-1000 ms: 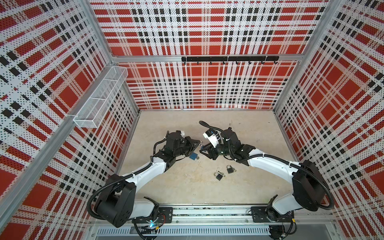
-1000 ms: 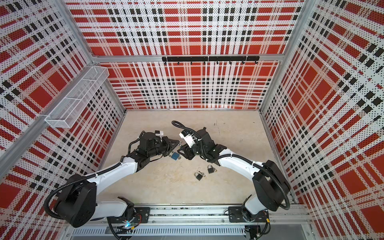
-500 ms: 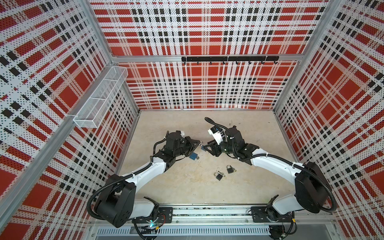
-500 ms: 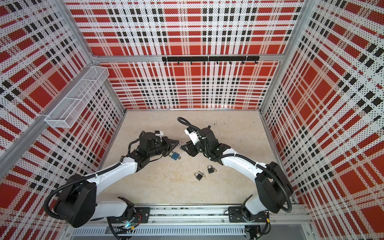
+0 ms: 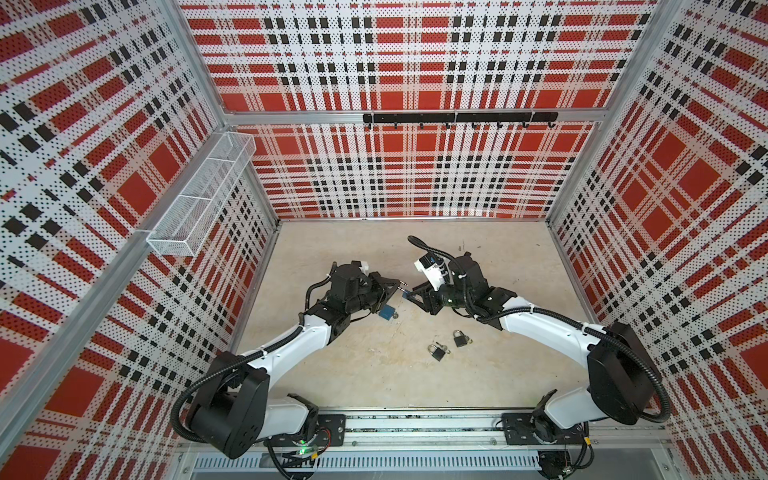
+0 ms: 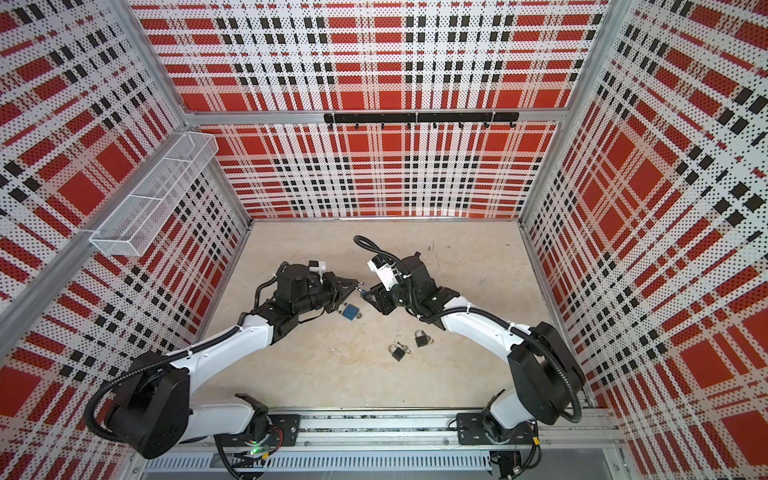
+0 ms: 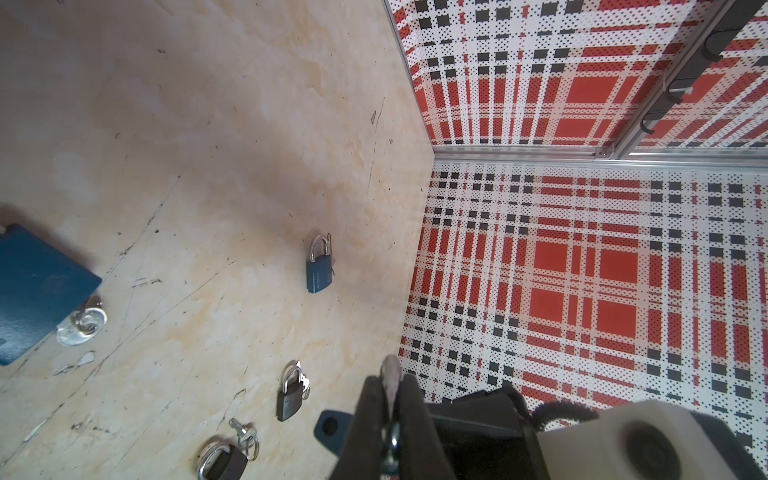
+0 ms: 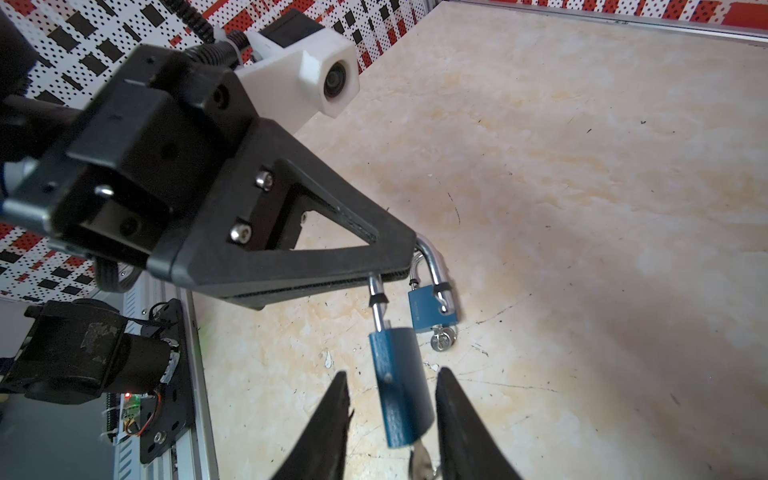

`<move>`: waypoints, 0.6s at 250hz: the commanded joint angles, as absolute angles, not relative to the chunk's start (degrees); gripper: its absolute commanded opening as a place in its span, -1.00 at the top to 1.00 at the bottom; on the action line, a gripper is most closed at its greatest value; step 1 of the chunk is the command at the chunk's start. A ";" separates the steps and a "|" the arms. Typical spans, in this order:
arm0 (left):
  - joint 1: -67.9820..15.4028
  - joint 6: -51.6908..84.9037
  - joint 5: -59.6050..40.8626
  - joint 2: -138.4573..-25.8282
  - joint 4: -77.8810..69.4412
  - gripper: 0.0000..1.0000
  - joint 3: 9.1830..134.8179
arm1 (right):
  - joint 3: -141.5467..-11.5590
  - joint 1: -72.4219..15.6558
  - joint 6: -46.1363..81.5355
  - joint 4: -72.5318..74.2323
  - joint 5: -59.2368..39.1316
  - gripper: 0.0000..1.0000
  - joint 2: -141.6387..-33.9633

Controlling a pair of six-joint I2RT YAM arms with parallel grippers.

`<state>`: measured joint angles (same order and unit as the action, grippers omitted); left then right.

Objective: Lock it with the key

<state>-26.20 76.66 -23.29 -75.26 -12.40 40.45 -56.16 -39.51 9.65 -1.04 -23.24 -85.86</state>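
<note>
My left gripper (image 5: 395, 286) (image 7: 391, 380) is shut on the silver shackle (image 8: 432, 266) of a small blue padlock (image 8: 399, 386), holding it above the floor. The padlock's body points toward my right gripper (image 5: 409, 293) (image 8: 390, 374), which is open with the body between its fingers (image 8: 332, 407), a clear gap on one side and a thin one on the other. A silver key (image 8: 419, 457) sticks out of the body's end. In both top views the two grippers meet tip to tip at mid-floor, with the held padlock (image 6: 363, 293) between them.
A larger blue padlock (image 5: 386, 312) (image 7: 37, 286) with a key (image 7: 83, 324) lies on the floor under the grippers. Two dark padlocks (image 5: 436, 351) (image 5: 460, 338) lie nearer the front. A wire basket (image 5: 199, 199) hangs on the left wall and a hook rail (image 5: 457, 118) on the back wall.
My right arm's wrist has drawn back a little to the right and toward the far wall, its fingers staying at the padlock. The left arm has not moved.
</note>
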 commanded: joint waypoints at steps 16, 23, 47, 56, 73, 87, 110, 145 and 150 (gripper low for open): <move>-26.51 78.53 -23.94 -73.79 -15.11 1.00 42.54 | -56.85 -39.48 9.49 0.58 -24.68 0.27 -86.79; -26.51 78.62 -23.93 -73.78 -15.20 1.00 42.58 | -56.97 -39.53 9.57 0.58 -24.84 0.26 -86.91; -26.66 78.79 -23.84 -73.76 -15.29 1.00 42.63 | -57.03 -39.70 9.56 0.69 -24.71 0.26 -87.09; -26.74 78.76 -23.74 -73.79 -15.28 1.00 42.63 | -56.96 -39.65 9.49 0.63 -24.85 0.27 -87.19; -26.73 78.97 -23.68 -73.77 -15.45 1.00 42.55 | -57.08 -39.78 9.55 0.52 -24.75 0.28 -87.27; -26.85 78.99 -23.81 -73.76 -15.52 1.00 42.71 | -57.01 -39.78 9.56 0.61 -24.60 0.33 -87.17; -27.03 79.18 -23.78 -73.88 -15.55 1.00 42.71 | -57.05 -39.79 9.50 0.71 -24.61 0.36 -87.10; -27.09 79.56 -23.72 -73.93 -16.16 1.00 42.55 | -57.30 -39.89 9.61 0.61 -24.87 0.29 -87.46; -27.15 79.58 -23.72 -73.95 -16.25 1.00 42.58 | -57.29 -39.90 9.60 0.61 -24.93 0.28 -87.53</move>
<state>-26.59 77.73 -23.29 -75.26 -12.49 40.56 -56.16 -39.57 9.89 -1.04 -24.03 -86.61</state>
